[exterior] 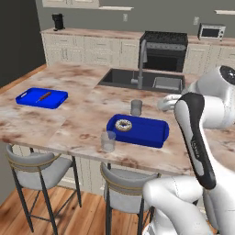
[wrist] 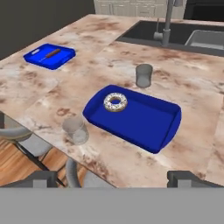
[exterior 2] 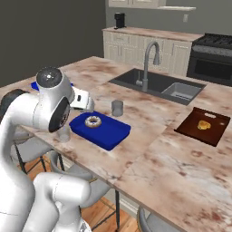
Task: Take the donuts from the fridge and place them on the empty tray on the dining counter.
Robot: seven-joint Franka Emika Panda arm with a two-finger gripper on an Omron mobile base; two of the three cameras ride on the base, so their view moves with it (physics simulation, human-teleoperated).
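Observation:
A white speckled donut (exterior: 123,125) (exterior 2: 93,121) (wrist: 115,102) lies in the left end of the deep blue tray (exterior: 149,134) (exterior 2: 113,135) (wrist: 146,129), which sits near the front edge of the marble dining counter (exterior: 78,114) (exterior 2: 172,158) (wrist: 192,92). My gripper (wrist: 116,178) is open and holds nothing. It hangs above the counter's near edge, back from the tray and looking down at it. The white hand (exterior: 167,102) (exterior 2: 81,99) is right of the tray in the left base view. The fridge is out of view.
Two glasses stand by the tray, one in front (exterior: 108,141) (wrist: 75,130) and one behind (exterior: 136,107) (wrist: 144,75). A flatter blue tray (exterior: 41,97) (wrist: 49,55) lies far left and a dark brown tray (exterior 2: 203,125) far right. The sink (exterior: 142,80) is behind, with stools (exterior: 34,167) below the edge.

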